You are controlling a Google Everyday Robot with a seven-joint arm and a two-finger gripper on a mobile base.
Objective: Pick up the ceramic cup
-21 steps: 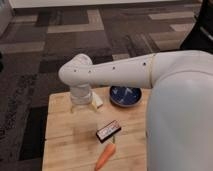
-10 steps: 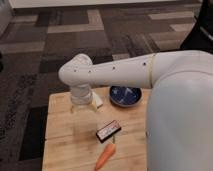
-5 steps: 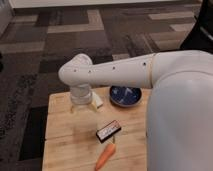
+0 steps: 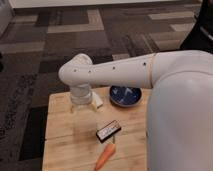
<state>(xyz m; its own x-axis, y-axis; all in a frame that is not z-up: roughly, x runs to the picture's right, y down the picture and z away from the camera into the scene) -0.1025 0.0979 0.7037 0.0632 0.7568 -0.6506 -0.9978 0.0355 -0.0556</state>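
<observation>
My white arm reaches in from the right over a wooden table. Its wrist points straight down at the table's far left part, and the gripper sits under it, well above the tabletop and mostly hidden by the wrist. A small white object, which seems to be the ceramic cup, peeks out right beside the gripper on its right side. Most of it is hidden behind the wrist, and I cannot tell whether the gripper touches it.
A wide, shallow dark blue bowl stands at the table's far right. A black rectangular packet lies mid-table, with an orange carrot near the front edge. Patterned carpet surrounds the table.
</observation>
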